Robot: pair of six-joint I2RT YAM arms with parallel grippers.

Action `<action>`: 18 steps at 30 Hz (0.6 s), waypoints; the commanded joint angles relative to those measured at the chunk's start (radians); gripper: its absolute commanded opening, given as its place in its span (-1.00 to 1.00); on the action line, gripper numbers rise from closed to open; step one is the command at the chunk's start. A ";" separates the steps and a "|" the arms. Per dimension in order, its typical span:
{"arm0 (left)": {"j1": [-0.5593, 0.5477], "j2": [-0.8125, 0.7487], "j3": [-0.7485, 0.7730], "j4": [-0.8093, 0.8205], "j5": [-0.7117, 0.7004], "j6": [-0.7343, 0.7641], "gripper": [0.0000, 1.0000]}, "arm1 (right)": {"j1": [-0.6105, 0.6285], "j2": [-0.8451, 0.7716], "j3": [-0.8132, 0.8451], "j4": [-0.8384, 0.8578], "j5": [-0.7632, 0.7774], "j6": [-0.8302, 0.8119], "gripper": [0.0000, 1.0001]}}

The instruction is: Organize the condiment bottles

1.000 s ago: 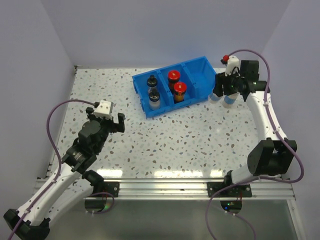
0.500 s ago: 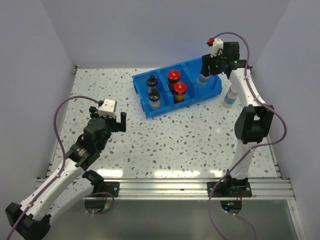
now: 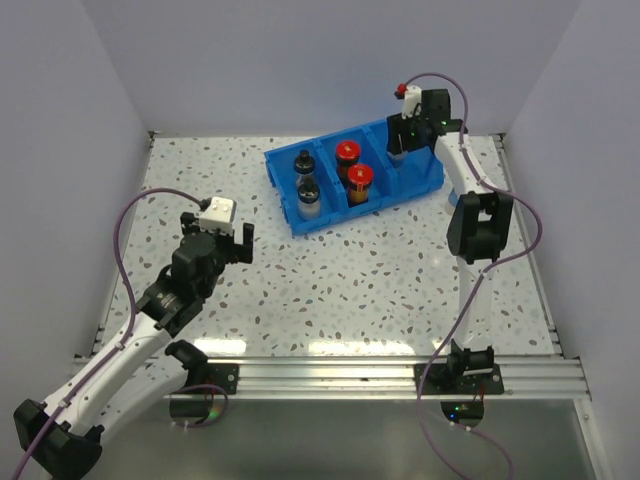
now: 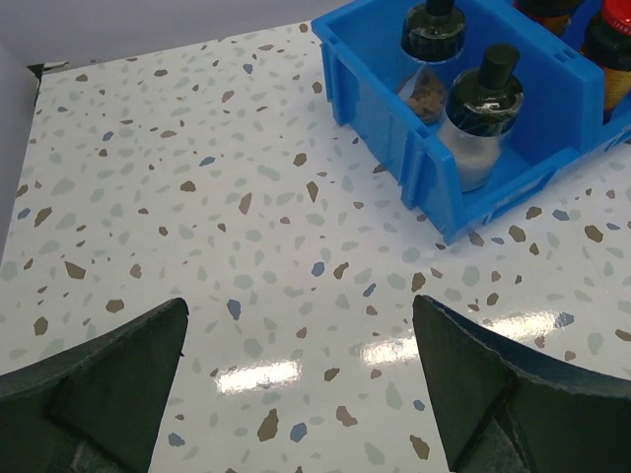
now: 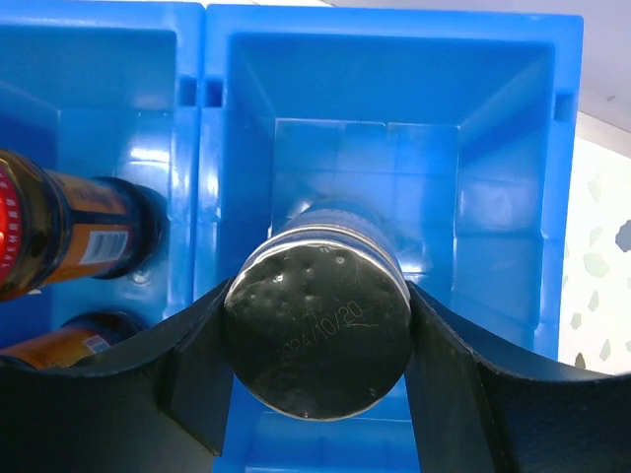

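Note:
My right gripper is shut on a silver-grey-capped jar and holds it upright inside the right compartment of the blue bin; I cannot tell whether it touches the floor. Two black-capped jars stand in the left compartment and also show in the left wrist view. Two red-capped jars stand in the middle compartment. The second silver-capped jar is hidden. My left gripper is open and empty over bare table, left of the bin.
The bin sits at the back centre, angled. My right arm's elbow stands just right of it. White walls close the table at the left, back and right.
My right gripper has carried the silver-capped jar from above the table right of the bin down and left, to the bin's right compartment. My left arm has barely shifted.

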 commanded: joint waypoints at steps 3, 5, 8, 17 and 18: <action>0.007 -0.006 -0.001 0.024 -0.004 0.020 1.00 | 0.011 -0.005 0.068 0.065 0.029 -0.007 0.57; 0.007 -0.006 0.000 0.022 0.001 0.020 1.00 | 0.014 -0.013 0.072 0.055 0.034 -0.013 0.81; 0.007 -0.011 0.000 0.024 0.005 0.020 1.00 | 0.013 -0.038 0.069 0.039 0.037 -0.022 0.93; 0.007 -0.048 -0.003 0.022 0.017 0.014 1.00 | 0.007 -0.393 -0.168 -0.005 -0.025 -0.099 0.97; 0.007 -0.052 -0.003 0.022 0.019 0.014 1.00 | 0.003 -0.394 -0.202 -0.005 -0.028 -0.099 0.97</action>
